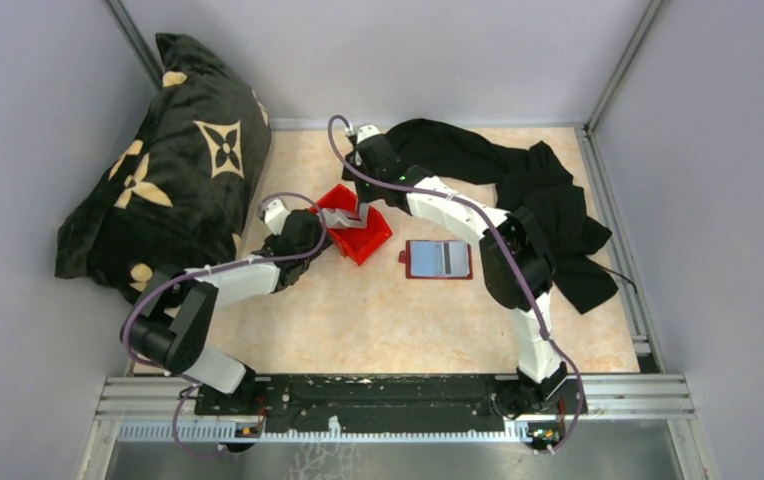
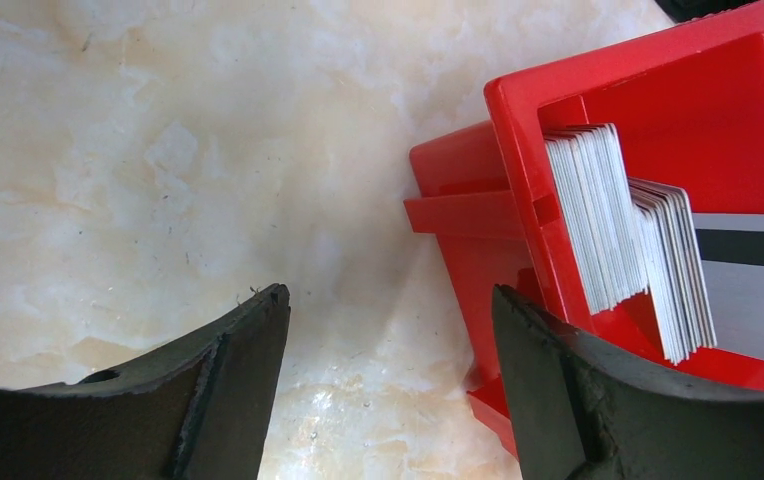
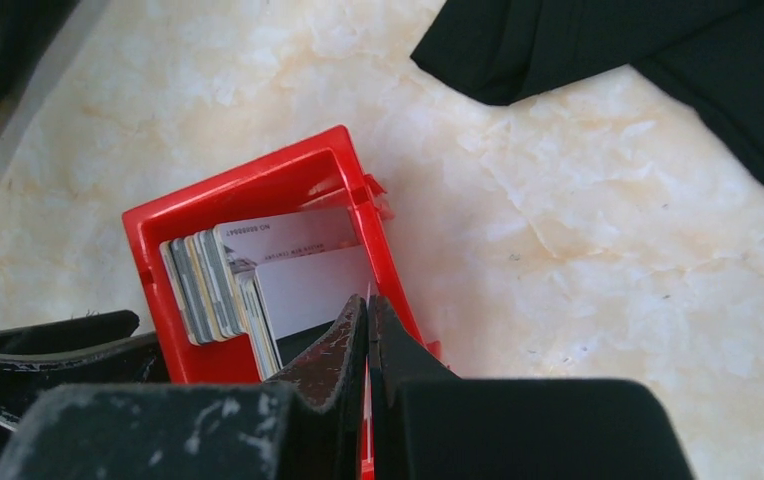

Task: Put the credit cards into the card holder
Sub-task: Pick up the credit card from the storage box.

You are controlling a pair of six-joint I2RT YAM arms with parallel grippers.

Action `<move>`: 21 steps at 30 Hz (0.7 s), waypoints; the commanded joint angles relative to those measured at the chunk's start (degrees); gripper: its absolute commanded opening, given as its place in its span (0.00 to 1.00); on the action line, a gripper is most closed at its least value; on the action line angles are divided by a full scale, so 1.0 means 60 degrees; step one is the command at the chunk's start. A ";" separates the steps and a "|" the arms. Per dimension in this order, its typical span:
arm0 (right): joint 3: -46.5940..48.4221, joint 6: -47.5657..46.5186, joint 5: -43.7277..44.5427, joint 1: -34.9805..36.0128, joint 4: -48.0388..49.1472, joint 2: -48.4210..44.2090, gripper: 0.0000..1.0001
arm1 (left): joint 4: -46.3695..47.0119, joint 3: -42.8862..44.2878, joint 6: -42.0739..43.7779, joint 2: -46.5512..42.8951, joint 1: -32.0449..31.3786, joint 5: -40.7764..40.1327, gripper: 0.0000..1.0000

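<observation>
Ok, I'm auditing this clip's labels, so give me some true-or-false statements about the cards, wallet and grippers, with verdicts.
1. The pale grey credit cards stand on edge inside the bright red plastic bin. True.
2. The dark red folding card holder lies closed. False: it lies open, apart from the bin.
3. The left gripper is open. True.
4. The right gripper is wide open. False: it is shut, at the bin's cards.

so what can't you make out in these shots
Right wrist: whether the shut right pincer pinches one of the cards; its tips cover the contact.
Left wrist: how many cards; the bin hides part of the stack.
Top view: the holder pockets, too small.
</observation>
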 commanded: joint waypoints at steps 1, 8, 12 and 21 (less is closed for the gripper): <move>-0.0030 -0.0291 0.0378 0.0139 0.0296 -0.1184 0.00 | -0.0403 -0.0152 -0.0005 -0.0754 0.0050 -0.0302 0.80; -0.0453 -0.0345 0.0505 0.0152 0.0464 -0.1930 0.00 | -0.1293 -0.0261 -0.0069 -0.1909 0.0007 -0.0391 0.80; -0.0912 -0.0331 0.0360 0.0164 0.0431 -0.2702 0.00 | -0.1477 -0.0216 0.0302 -0.2576 -0.0138 -0.0109 0.80; -0.3052 -0.0065 -0.1082 -0.0010 -0.0417 -0.5291 0.00 | 0.2181 -0.1595 0.2814 -0.4250 -0.0267 0.4064 0.79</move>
